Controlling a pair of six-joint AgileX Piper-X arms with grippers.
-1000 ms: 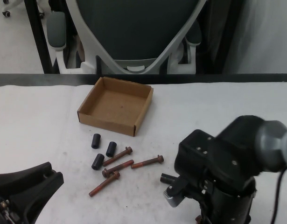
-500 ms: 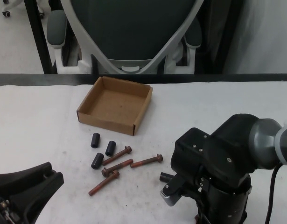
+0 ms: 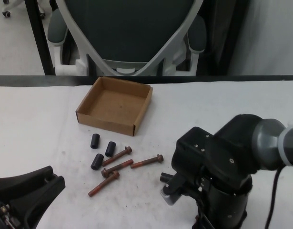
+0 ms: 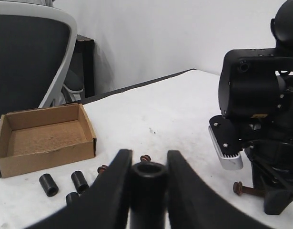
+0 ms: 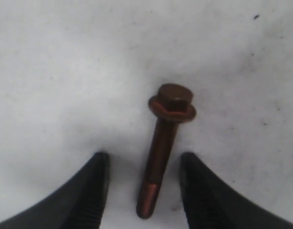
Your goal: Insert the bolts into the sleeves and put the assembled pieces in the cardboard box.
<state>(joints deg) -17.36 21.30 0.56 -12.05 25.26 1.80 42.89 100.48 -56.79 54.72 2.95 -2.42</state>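
Note:
My left gripper [image 4: 145, 188] is shut on a black sleeve [image 4: 148, 183], held upright with its bore showing, low over the bench. Three more black sleeves [image 3: 95, 140] [image 3: 110, 149] [image 3: 96, 161] stand beside several rusty bolts [image 3: 116, 168] in front of the cardboard box [image 3: 84, 107]. My right gripper [image 5: 143, 164] points down at the bench, open, with one rusty bolt [image 5: 165, 138] lying flat between its fingers [image 5: 96, 191]. The same bolt [image 4: 246, 189] lies under the right arm [image 4: 260, 119] in the left wrist view.
The right arm [image 3: 213, 176] bulks over the near right of the white bench. The left arm [image 3: 22, 195] sits at the near left corner. An office chair [image 3: 132, 28] stands behind the bench's dark far edge [image 3: 232, 78].
In the high view the right arm has eased slightly left and up, and the box and loose parts sit a little farther left in the picture. The left arm has kept still.

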